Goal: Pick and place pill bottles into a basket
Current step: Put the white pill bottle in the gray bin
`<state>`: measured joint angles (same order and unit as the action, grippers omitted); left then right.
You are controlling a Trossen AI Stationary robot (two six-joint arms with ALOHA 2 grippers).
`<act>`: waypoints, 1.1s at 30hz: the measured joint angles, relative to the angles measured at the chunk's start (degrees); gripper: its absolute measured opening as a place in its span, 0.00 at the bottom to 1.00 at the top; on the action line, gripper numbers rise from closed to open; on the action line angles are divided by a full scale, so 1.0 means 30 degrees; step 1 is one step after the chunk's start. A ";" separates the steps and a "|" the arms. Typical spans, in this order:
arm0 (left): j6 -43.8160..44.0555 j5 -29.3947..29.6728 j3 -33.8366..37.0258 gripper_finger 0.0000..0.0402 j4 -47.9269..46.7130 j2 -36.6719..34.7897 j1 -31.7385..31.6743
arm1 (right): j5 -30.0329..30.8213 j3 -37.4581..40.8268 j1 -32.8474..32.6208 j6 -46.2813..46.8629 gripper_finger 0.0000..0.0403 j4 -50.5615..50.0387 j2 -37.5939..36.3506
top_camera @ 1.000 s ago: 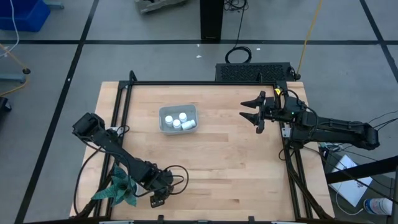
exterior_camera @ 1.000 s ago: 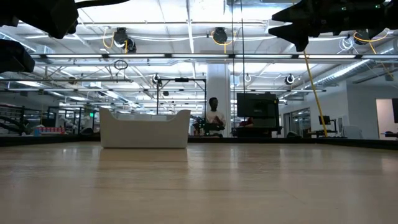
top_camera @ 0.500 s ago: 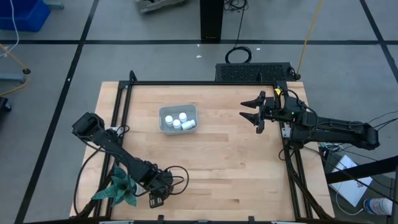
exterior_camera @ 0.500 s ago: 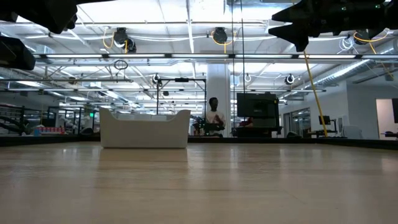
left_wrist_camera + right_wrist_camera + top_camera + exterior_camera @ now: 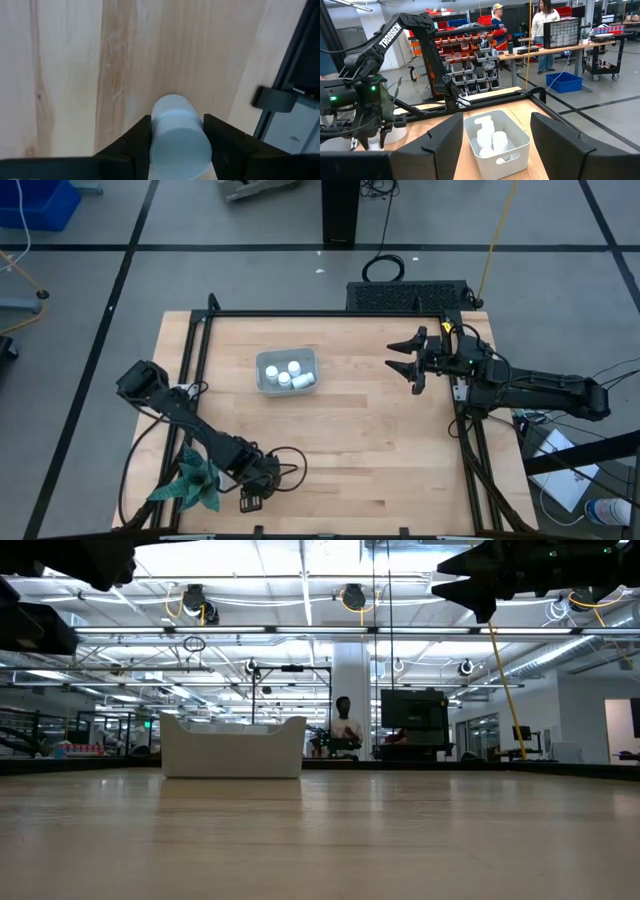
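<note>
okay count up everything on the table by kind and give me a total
Pill bottles: 5, four in the basket and one in the left gripper
Baskets: 1
Green star-shaped plant objects: 1
Total: 7

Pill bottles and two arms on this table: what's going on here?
The left gripper is shut on a pill bottle low over the table's near left edge, beside a green plant-like object. The basket sits farther back on the table and holds four bottles that can be seen. The right gripper waits open, raised above the table's far right side.
</note>
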<state>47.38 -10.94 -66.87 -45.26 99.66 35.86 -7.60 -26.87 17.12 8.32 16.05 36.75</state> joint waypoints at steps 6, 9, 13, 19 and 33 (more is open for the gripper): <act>-0.0895 0.0311 0.0007 0.40 0.0867 0.0022 -0.0304 | 0.0001 -0.0001 0.0000 -0.0007 0.56 0.0000 0.0000; -0.1591 0.0983 0.0007 0.40 0.0897 0.0022 -0.0600 | 0.0000 0.0000 0.0000 -0.0058 0.56 0.0000 0.0000; -0.3167 0.2756 0.0007 0.40 0.0902 -0.0084 -0.1375 | 0.0004 -0.0005 0.0000 -0.0131 0.56 -0.0007 0.0000; -0.6674 0.5856 -0.0450 0.40 0.0445 -0.0854 -0.2972 | 0.0001 0.0000 0.0000 -0.0152 0.56 -0.0021 0.0007; -1.4518 1.1327 -0.1540 0.40 -0.0058 -0.5760 -0.7035 | 0.0016 0.0000 0.0004 -0.0392 0.56 -0.0641 0.0015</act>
<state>3.83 23.04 -71.49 -45.43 82.38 14.76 -7.55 -26.87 17.14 7.14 14.13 36.80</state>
